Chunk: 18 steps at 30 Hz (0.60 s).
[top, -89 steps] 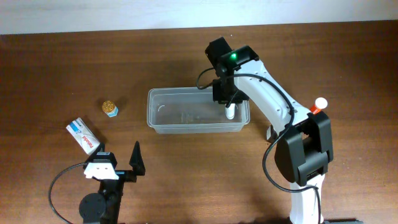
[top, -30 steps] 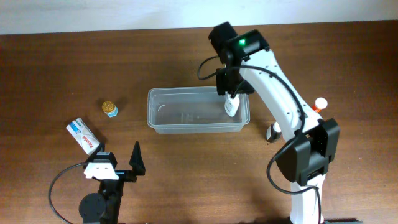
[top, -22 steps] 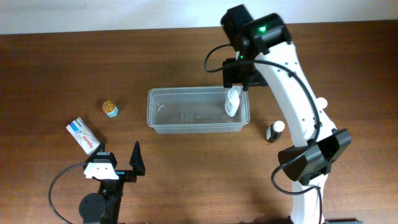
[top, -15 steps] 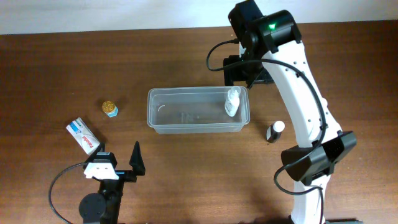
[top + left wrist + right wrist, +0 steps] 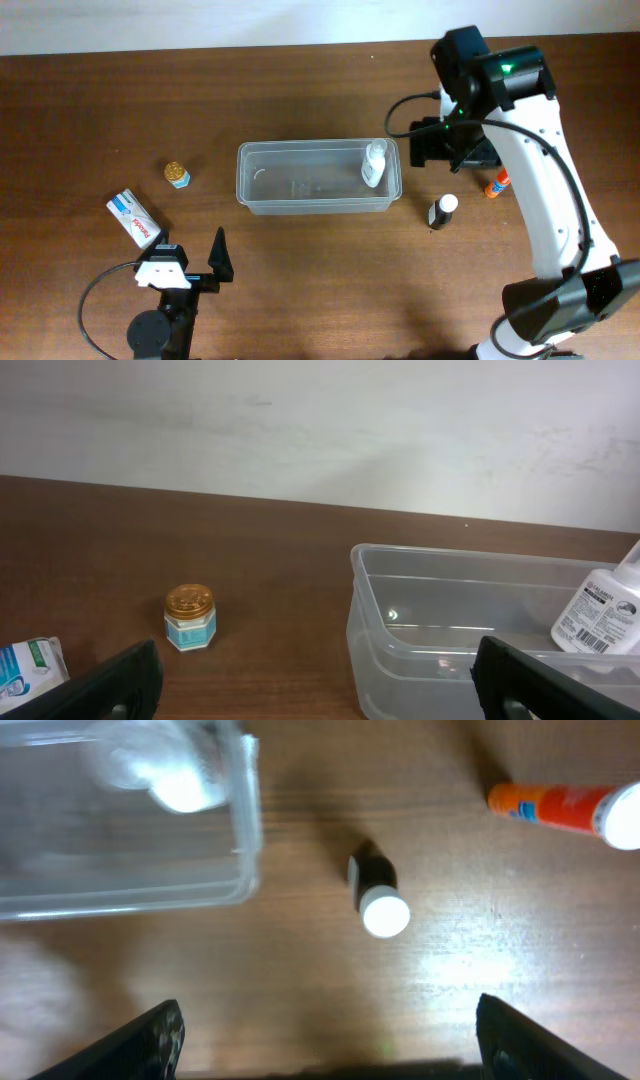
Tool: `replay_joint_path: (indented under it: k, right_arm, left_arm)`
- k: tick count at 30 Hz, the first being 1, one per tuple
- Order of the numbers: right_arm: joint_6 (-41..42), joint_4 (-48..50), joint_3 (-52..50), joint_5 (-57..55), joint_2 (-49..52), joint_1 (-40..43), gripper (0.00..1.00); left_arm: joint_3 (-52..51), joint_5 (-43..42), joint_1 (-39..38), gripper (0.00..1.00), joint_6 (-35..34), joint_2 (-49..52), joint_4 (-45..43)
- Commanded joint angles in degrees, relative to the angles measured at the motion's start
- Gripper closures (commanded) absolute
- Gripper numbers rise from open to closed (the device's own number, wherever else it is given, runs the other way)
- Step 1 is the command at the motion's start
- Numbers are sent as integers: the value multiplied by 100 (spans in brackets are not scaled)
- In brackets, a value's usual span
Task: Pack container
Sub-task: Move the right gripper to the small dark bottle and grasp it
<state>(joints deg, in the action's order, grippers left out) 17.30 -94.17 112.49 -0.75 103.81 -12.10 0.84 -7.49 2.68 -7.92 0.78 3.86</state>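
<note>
1. Right arm point(image 5: 545, 200): it reaches up and across the right side of the counter point(image 5: 300, 90), with its wrist bent so the camera looks straight down.
2. Right gripper point(image 5: 452, 152): fingers spread wide and empty. It hangs over the counter just past the right end of the container point(image 5: 300, 208), with a small dark bottle point(image 5: 441, 211) and an orange tube point(image 5: 497, 183) nearby.
3. Left gripper point(image 5: 190, 262): low at the near-left counter edge and aimed level toward the container. Its fingers are wide apart with nothing between them.
4. Container: at counter centre. A white bottle point(image 5: 373, 165) stands inside at its right end.
5. A gold-lidded jar point(image 5: 177, 174) and a box point(image 5: 133, 217) lie left of the container, apart from it.
</note>
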Motion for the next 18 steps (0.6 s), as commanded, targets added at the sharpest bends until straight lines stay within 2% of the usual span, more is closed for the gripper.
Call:
replay_joint_path:
  k: [1,15,18]
  right_arm:
    - [-57,315,-699,31,39,142,16]
    - [7,1460,-2315,376,39,511,17]
    - [120,1740,-2557,376,39,511,21]
  left_arm:
    - [-33,24,26,1,74,-48,9]
    - [-33,24,26,1,74,-48,9]
    - [-33,24,26,1,74,-48,9]
